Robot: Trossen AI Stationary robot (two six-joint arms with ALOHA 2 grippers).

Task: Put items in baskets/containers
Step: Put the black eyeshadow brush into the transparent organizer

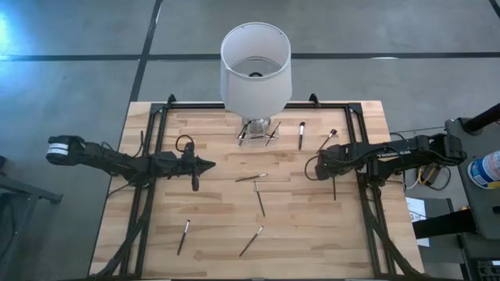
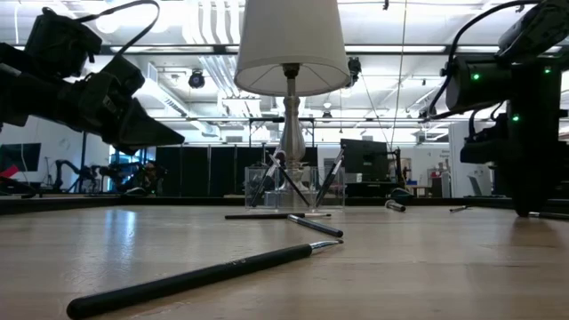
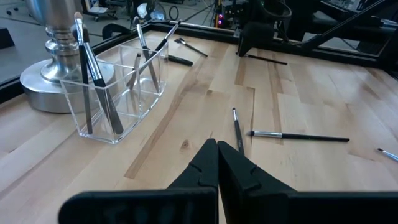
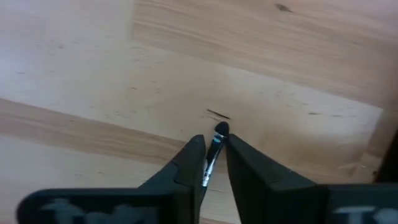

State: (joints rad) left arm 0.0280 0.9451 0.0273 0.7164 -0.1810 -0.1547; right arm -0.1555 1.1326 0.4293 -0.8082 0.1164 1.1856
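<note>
Task partly complete. Several brushes already stand in the clear holder [image 1: 258, 133] at the lamp [image 1: 255, 66] base, far centre of the worktop [image 1: 219, 226]. The right hand [image 4: 211, 152], pointing down at right, is closing on one brush [image 4: 214, 149] between its fingers. The left hand [image 1: 205, 165] waits clenched and empty, left of centre. Six or so loose brushes [image 1: 259, 198] remain scattered.

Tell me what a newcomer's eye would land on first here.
First, the tall lamp with its white shade at the table's far edge, with a clear holder at its base, several brushes standing in it. Next, the right gripper down at the wooden table, its fingers either side of a brush, while more loose brushes lie across the middle.
</note>
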